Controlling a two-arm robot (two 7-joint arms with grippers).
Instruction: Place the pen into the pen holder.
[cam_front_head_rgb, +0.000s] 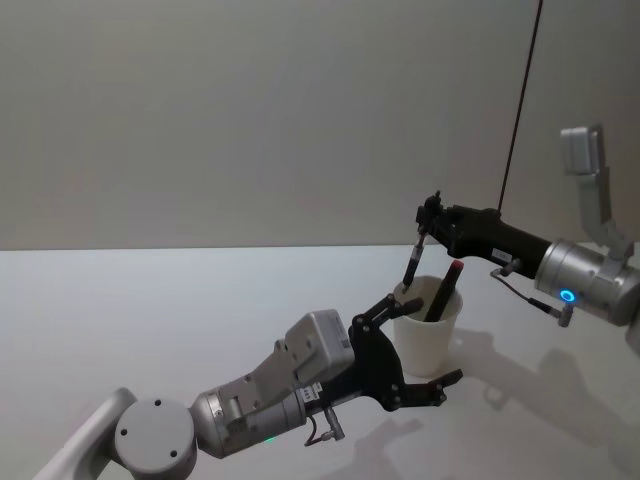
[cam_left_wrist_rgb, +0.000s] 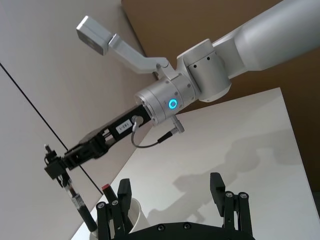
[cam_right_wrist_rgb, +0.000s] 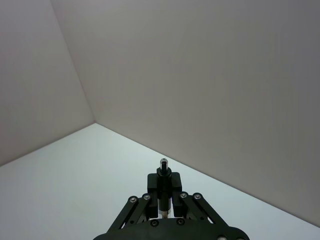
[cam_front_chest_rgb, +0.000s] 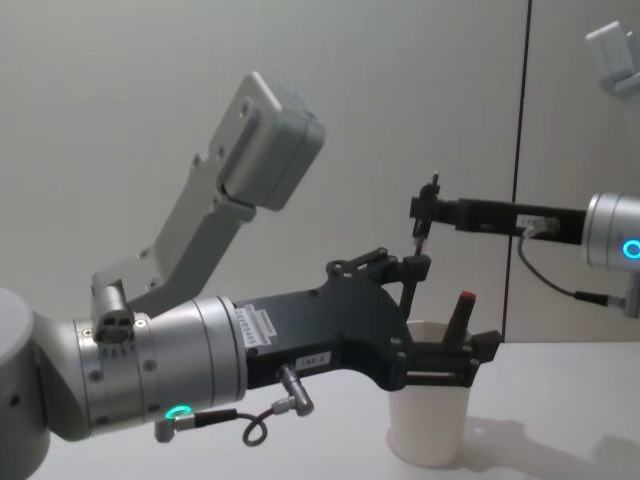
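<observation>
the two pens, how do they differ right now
The pen in the right pincer is black, gripped near its top, with its lower end just at the paper cup rim. The other pen has a red end, is held by nothing, and leans inside the cup against its rim. The black pen stands nearly upright; the red-ended one tilts more. Both stick out above the rim. The left pincer is open beside the cup.
</observation>
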